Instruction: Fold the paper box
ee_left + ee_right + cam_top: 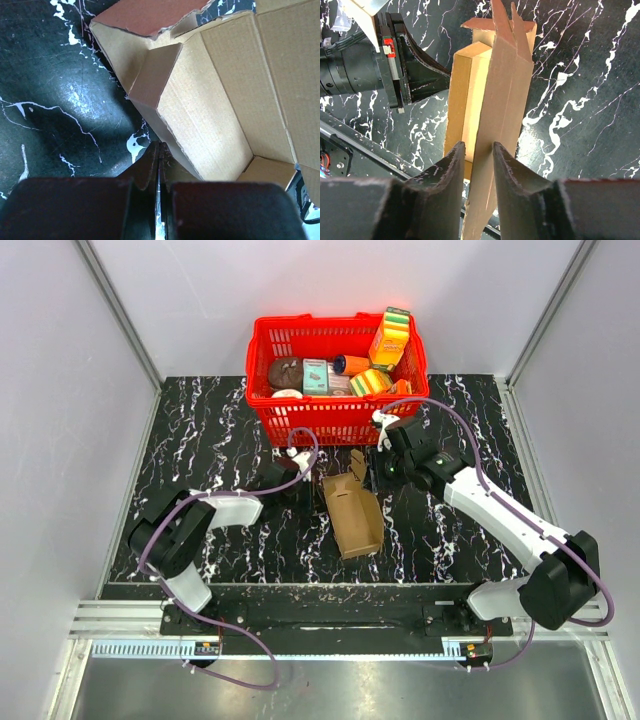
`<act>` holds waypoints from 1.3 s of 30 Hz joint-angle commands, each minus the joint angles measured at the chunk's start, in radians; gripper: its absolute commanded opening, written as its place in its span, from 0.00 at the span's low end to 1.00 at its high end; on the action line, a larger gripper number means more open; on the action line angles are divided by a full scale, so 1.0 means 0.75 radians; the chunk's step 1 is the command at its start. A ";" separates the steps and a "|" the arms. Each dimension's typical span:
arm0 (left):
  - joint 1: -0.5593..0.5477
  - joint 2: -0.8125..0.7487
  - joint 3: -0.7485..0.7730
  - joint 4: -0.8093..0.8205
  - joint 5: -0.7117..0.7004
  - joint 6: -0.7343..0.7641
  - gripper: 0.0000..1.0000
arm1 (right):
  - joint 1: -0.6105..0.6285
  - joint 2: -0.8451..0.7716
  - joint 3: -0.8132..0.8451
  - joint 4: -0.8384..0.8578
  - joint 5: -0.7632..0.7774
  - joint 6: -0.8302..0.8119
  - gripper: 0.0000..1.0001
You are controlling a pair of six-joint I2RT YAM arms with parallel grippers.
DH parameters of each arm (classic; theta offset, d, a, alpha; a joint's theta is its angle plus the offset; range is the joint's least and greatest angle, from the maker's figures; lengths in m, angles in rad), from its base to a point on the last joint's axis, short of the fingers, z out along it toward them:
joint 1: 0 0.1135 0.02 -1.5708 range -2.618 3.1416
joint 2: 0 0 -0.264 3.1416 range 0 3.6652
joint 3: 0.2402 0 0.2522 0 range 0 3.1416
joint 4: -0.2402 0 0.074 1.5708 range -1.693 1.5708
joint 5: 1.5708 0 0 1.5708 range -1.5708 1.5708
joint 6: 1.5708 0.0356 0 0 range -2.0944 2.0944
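Back centre of the black, white-veined marble-pattern table (200,440): a red plastic lattice basket (310,422), filled nearly to the rim.
- Inside, left to right: a dark brown rounded item (285,371) with a white item (288,394) below it, a small teal carton (315,375), an orange cylinder (352,364), and a striped yellow-green packet (370,382).
- A tall yellow, green and orange printed package (390,335) stands in the far right corner, poking above the rim.
- There is print on these packages, but it is too small to read. A red tag on the left wrist body in the right wrist view is also illegible.

Just in front of the basket, between the two arms: the plain brown cardboard paper box (355,515), part-formed. Its long body lies on the table with the open end toward the basket and flaps sticking up there. The corrugated inner face shows in the left wrist view.

Left gripper (159,160): jaws pressed fully together, tips at the box's lower side edge. I cannot tell whether any cardboard is pinched between them.

Right gripper (479,160): jaws part-way closed on an upright cardboard panel that stands edge-on between the pads.

Obstructions: the right wrist sits close against the basket's front wall. The left gripper crowds the box from the opposite side. White enclosure walls (60,390) run along both table edges.
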State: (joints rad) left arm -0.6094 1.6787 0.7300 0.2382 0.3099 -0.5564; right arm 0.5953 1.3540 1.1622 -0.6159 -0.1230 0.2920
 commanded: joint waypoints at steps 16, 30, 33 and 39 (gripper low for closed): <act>-0.004 -0.381 -0.016 -0.313 -0.276 0.069 0.00 | -0.004 0.082 0.085 -0.068 0.078 -0.054 0.22; -0.001 -0.514 -0.012 -0.391 -0.323 0.069 0.00 | -0.082 -0.026 -0.054 -0.048 0.172 0.079 0.00; -0.001 -0.526 -0.016 -0.397 -0.321 0.067 0.00 | -0.135 -0.065 -0.126 -0.022 0.166 0.120 0.00; -0.002 -0.549 -0.014 -0.414 -0.331 0.069 0.00 | -0.211 -0.120 -0.230 -0.017 0.168 0.167 0.00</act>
State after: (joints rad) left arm -0.6094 1.3075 0.7258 -0.0776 0.0864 -0.5159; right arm 0.4610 1.3045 1.0290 -0.6422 -0.0093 0.3756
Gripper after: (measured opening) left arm 0.013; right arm 0.015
